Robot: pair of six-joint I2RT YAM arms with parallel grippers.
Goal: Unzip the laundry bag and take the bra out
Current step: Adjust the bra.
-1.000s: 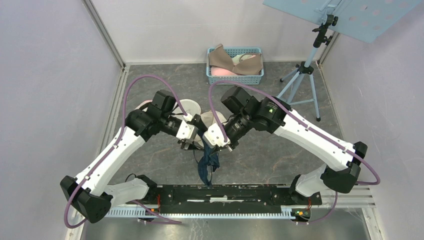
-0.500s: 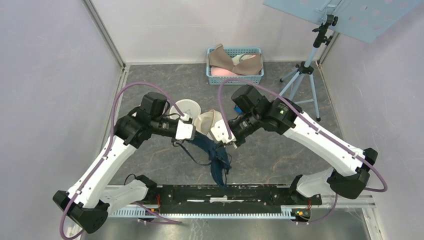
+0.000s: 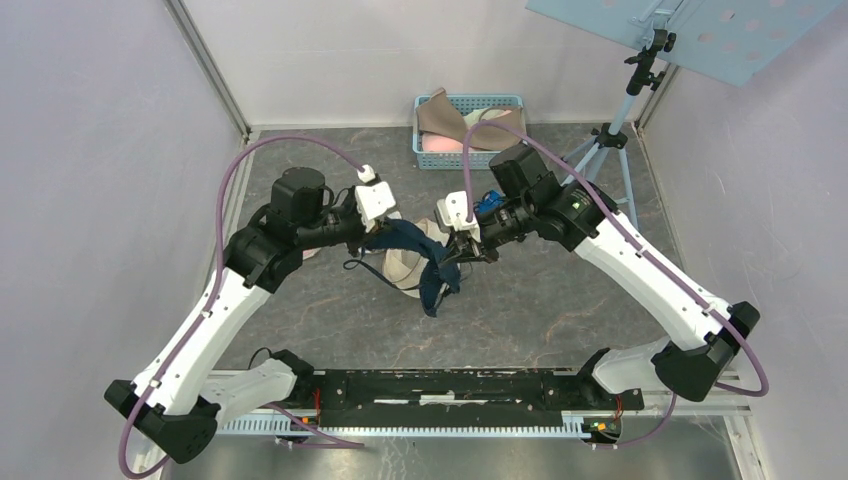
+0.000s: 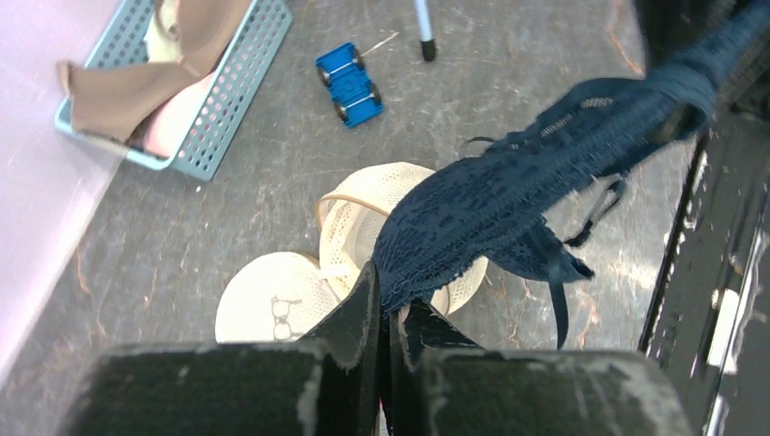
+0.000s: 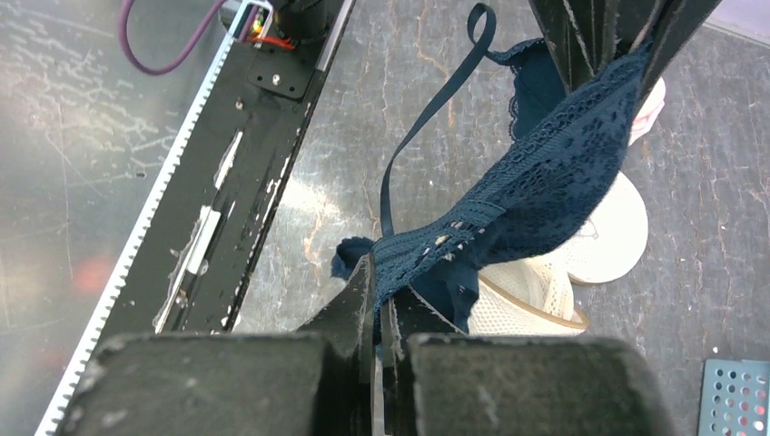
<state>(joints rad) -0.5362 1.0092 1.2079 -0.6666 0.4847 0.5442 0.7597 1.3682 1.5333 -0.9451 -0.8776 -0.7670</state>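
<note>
Hanging bra (image 4: 490, 204) above laundry bag (image 4: 272, 300)

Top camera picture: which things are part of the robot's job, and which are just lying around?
Part of the job:
- navy bra, pinched and held up between the left gripper and the right gripper
- cream laundry bag, on the table under the bra

Just lying about:
- blue basket with a tan bra in it
- blue toy car
- tripod stand
</note>
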